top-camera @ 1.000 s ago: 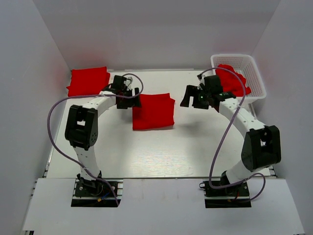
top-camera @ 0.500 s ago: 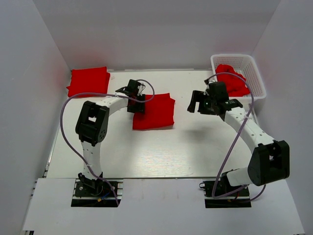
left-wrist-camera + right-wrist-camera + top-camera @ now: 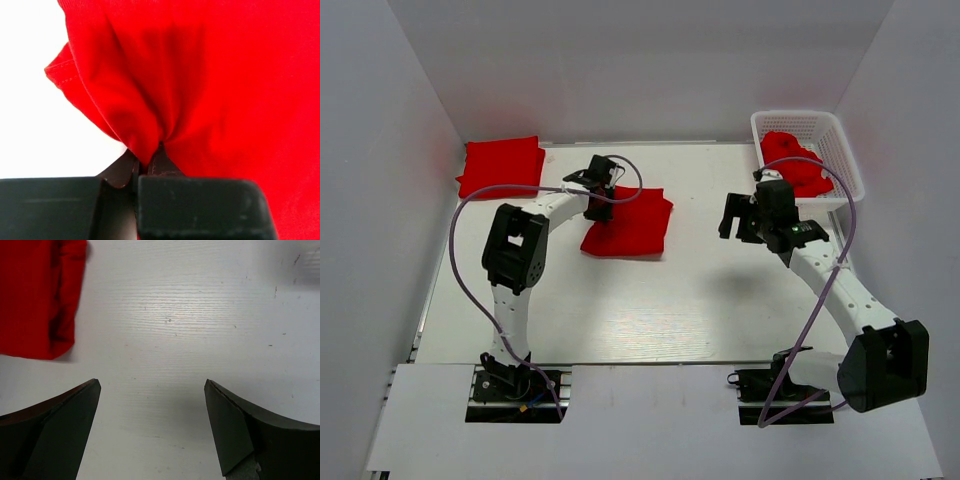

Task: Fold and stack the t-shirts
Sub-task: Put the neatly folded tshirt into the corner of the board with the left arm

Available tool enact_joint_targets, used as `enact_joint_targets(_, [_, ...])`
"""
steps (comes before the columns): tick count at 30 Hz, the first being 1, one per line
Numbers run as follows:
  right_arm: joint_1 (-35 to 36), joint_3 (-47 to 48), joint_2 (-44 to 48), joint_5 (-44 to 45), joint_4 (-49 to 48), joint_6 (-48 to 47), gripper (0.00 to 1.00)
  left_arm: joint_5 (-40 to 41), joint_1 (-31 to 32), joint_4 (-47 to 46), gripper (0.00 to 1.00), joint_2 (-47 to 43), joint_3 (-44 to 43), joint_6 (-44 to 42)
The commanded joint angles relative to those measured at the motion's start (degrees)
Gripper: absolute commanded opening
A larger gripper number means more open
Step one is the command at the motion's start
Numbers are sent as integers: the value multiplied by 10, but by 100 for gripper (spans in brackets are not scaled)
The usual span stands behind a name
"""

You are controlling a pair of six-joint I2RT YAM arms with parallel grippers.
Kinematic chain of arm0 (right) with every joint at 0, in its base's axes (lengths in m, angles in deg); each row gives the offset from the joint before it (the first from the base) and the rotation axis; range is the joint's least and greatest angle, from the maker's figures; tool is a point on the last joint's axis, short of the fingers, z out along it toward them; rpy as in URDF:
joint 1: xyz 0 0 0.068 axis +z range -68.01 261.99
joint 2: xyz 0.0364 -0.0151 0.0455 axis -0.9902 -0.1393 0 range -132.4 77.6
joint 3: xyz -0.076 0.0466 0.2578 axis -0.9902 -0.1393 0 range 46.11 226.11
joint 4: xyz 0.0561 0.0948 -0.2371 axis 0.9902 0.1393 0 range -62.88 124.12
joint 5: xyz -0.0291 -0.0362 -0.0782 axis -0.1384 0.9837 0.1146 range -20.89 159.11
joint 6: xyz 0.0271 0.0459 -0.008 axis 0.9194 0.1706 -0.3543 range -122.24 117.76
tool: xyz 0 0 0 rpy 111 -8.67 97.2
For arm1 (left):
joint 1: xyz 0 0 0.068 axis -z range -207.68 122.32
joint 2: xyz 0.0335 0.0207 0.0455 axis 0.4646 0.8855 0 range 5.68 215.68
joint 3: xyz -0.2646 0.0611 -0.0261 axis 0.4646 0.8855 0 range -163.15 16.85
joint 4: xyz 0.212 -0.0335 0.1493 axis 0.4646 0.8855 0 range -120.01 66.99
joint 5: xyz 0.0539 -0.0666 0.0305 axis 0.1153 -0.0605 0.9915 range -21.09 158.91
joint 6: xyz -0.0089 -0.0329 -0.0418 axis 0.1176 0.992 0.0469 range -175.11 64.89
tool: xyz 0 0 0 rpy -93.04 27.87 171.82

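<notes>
A fold of the middle t-shirt (image 3: 632, 226) pinched in the left gripper (image 3: 150, 159)

The left gripper has its jaws pressed together on a bunched fold of the middle t-shirt, which lies folded on the white table (image 3: 670, 310) a little left of centre. In the left wrist view the red cloth gathers into a tight pleat right where the two black fingertips meet, and the layers fan out above that spot. A hemmed edge with stitching shows at the left. From above, the shirt's left edge sits under the gripper, and the red rectangle lies askew to the table's edges.

The right gripper (image 3: 152, 385) hangs over the table to the right of centre, its jaws spread wide with nothing between them. Its wrist camera looks down on the white surface, with an edge of the middle t-shirt in the upper left corner of that view, well apart from the fingers.

A second t-shirt (image 3: 500, 166) lies folded flat at the far left corner of the table. A third t-shirt (image 3: 795, 165), crumpled, lies inside the white lattice basket (image 3: 850, 175) at the far right corner
</notes>
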Motion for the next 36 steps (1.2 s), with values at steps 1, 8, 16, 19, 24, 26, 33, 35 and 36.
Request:
enact_joint_targets(1, [-4, -19, 19, 23, -25, 2, 90, 58, -14, 15, 0, -38, -28, -75])
enact_joint_targets(8, [-4, -45, 32, 30, -59, 10, 90, 58, -38, -30, 0, -100, -57, -174])
enact_joint_targets(16, [-3, -24, -1, 32, -64, 16, 90, 10, -89, -23, 0, -99, -139, -265])
enact_joint_targets(19, [-4, -12, -20, 30, -63, 17, 90, -20, -110, -12, 0, -93, -177, -290])
enact_joint_targets(24, [-3, 15, -62, 21, -59, 27, 90, -47, -133, 17, 0, -44, -256, -316])
enact_joint_targets(26, [-3, 33, -77, 14, -58, 30, 90, -54, -148, 40, 0, -22, -311, -321])
enact_joint_targets(33, [-2, 69, -126, 5, -49, 41, 90, -97, -191, 52, 0, 11, -361, -334])
enact_joint_targets(35, [-3, 78, -137, 2, -46, 41, 90, -112, -211, 57, 0, 11, -368, -339])
enact_joint_targets(36, [-3, 86, -140, 1, -47, 45, 90, -120, -212, 57, 0, 16, -373, -339])
